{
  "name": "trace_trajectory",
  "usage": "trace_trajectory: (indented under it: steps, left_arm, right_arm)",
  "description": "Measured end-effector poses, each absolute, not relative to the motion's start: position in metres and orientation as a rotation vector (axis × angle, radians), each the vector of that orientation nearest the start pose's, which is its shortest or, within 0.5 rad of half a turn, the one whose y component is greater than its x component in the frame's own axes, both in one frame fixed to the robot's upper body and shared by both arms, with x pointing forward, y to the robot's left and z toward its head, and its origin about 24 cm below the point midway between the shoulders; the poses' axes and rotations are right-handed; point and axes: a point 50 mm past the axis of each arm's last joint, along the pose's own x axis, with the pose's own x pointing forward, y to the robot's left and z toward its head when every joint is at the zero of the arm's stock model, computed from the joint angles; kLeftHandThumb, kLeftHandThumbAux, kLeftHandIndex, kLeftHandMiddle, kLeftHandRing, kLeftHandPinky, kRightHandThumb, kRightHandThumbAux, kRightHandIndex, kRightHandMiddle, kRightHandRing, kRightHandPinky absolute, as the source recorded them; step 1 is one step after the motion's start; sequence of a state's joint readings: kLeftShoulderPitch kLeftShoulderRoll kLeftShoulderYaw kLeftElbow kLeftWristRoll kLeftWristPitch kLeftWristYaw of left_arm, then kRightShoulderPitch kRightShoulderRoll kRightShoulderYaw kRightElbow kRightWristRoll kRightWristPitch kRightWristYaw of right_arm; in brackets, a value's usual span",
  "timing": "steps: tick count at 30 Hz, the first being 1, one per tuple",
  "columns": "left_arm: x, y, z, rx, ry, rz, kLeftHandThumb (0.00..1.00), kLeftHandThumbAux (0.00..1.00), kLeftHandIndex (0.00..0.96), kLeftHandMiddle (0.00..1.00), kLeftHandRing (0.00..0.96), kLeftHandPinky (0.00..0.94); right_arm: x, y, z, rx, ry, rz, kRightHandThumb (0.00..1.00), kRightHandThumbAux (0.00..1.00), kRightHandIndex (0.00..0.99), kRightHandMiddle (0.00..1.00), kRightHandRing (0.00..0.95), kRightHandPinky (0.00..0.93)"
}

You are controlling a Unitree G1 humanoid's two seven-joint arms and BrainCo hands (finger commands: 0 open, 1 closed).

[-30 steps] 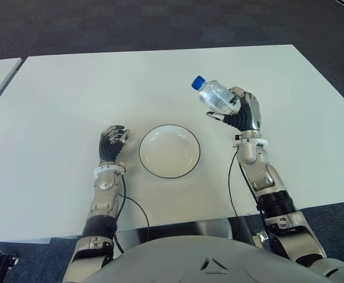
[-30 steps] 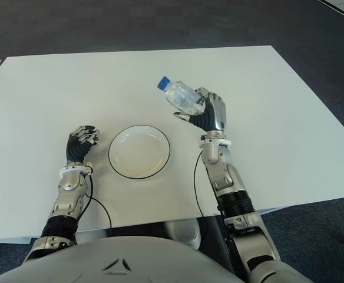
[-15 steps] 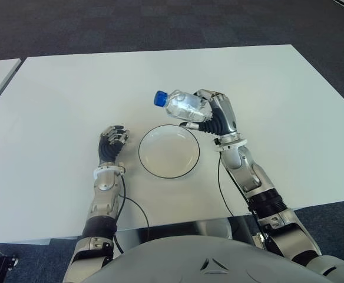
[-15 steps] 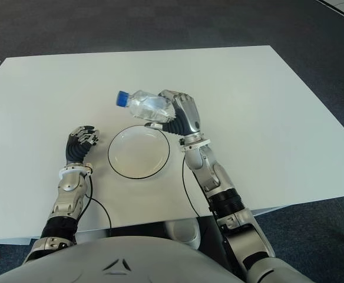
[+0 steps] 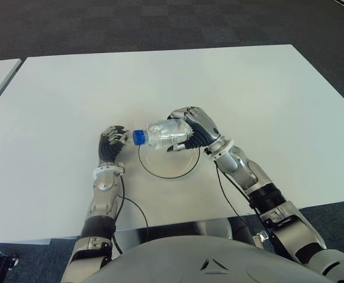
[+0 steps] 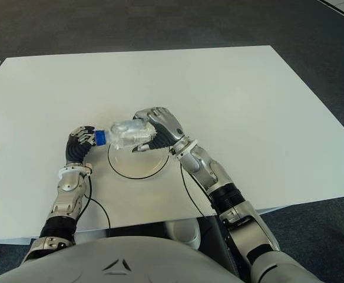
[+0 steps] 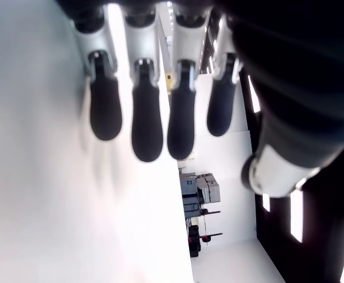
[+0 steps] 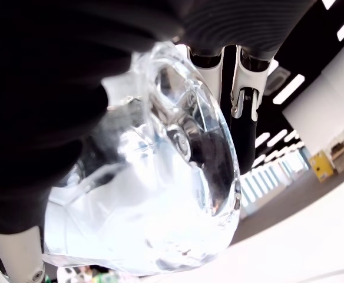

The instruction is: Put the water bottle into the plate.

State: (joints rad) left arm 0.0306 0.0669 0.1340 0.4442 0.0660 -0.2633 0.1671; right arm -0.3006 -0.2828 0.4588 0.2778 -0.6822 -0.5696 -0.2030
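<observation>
Left eye view: water bottle (image 5: pixel 163 132) in right hand (image 5: pixel 194 127), now over plate (image 5: pixel 171 170).

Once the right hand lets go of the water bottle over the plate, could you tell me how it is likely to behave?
The water bottle lies sideways in the right hand, so it will probably roll. Its blue cap overhangs the plate rim, so it may tip out toward the left hand. The clear plastic looks thin and may dent.
</observation>
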Motion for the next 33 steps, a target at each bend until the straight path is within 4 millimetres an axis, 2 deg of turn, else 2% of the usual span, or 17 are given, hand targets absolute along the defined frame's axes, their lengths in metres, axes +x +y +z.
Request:
trace_trajectory:
  steps: [9, 16, 22, 30, 33]
  left_arm:
    - [0.223, 0.205, -0.036, 0.152, 0.197, 0.276, 0.833, 0.681, 0.413, 0.475, 0.575, 0.547]
    - [0.222, 0.205, -0.036, 0.161, 0.194, 0.268, 0.832, 0.682, 0.411, 0.475, 0.573, 0.543]
    - [0.221, 0.205, -0.037, 0.163, 0.197, 0.266, 0.831, 0.682, 0.406, 0.477, 0.573, 0.541]
    - [0.22, 0.205, -0.037, 0.165, 0.191, 0.264, 0.831, 0.682, 0.405, 0.478, 0.577, 0.541]
    - [0.22, 0.205, -0.037, 0.164, 0.191, 0.264, 0.832, 0.681, 0.41, 0.476, 0.575, 0.537]
  right_arm:
    - [0.255, -0.05, 0.041, -0.959, -0.577, 0.788, 0.709, 0.72, 0.439, 0.901, 0.895, 0.884]
    - [0.255, -0.049, 0.032, -1.07, -0.442, 0.916, 0.706, 0.723, 0.439, 0.854, 0.836, 0.801]
    - [0.256, -0.048, 0.034, -1.146, -0.407, 0.966, 0.699, 0.725, 0.433, 0.658, 0.64, 0.604]
    - [0.257, -0.052, 0.032, -1.256, -0.299, 1.017, 0.69, 0.728, 0.423, 0.522, 0.518, 0.502]
    - [0.257, -0.052, 0.035, -1.284, -0.273, 1.03, 0.684, 0.731, 0.415, 0.435, 0.442, 0.436]
